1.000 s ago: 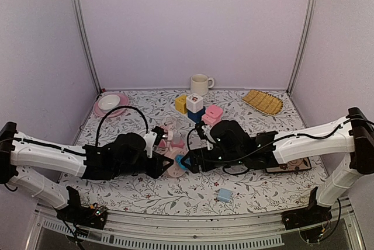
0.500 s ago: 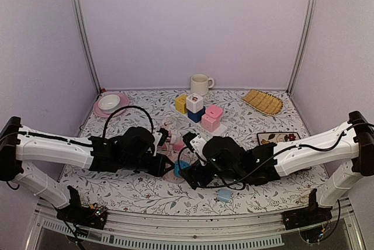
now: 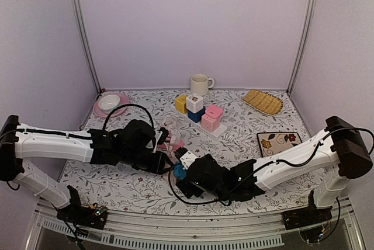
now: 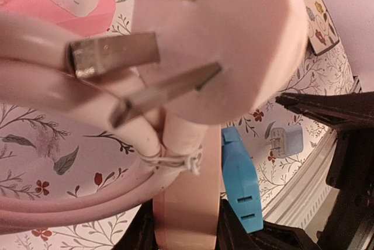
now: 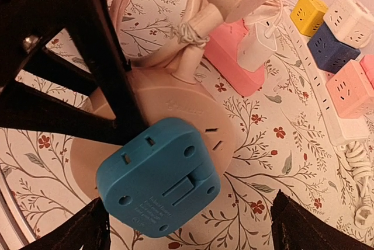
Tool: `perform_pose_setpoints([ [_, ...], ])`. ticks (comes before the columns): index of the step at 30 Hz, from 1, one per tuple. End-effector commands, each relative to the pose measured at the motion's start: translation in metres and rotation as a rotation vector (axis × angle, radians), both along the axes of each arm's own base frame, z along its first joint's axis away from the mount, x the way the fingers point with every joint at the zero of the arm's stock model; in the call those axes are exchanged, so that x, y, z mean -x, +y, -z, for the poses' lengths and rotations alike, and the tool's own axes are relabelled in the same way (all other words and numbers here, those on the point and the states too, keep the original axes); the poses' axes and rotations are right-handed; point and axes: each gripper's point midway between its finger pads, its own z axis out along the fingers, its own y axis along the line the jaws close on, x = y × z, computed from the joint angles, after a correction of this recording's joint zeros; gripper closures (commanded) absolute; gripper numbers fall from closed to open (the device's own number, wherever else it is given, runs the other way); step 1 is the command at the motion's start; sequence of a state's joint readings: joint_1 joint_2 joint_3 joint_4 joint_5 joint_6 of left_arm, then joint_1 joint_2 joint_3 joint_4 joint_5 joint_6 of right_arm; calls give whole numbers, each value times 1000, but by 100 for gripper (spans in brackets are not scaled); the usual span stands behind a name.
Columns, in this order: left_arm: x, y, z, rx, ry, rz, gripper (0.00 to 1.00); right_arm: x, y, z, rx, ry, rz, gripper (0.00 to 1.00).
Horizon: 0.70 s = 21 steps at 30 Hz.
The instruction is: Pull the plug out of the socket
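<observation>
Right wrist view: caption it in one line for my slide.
Open right gripper flanks the blue plug seated on the round socket, which the left gripper clamps from the side.

White-shelled left arm (image 3: 54,145) and right arm (image 3: 289,158), black at joints, trail seemingly black cables.

- Left arm (image 3: 58,145): stretched low toward the centre; left gripper (image 3: 162,161) clamped tight.
- Right arm (image 3: 283,159): reaching low leftward; right gripper (image 3: 181,181) spread wide.
</observation>
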<state>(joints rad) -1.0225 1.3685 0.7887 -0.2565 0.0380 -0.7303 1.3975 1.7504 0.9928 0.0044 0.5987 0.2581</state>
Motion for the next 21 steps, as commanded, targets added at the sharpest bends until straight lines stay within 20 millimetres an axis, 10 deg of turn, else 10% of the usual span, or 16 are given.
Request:
perform_pose_setpoints([
  [1, -4, -7, -22, 68, -9, 4, 100, -21, -7, -13, -5, -106, 143, 1],
  [21, 1, -5, -19, 71, -2, 20, 100, -20, -17, -31, -44, -99, 145, 22],
])
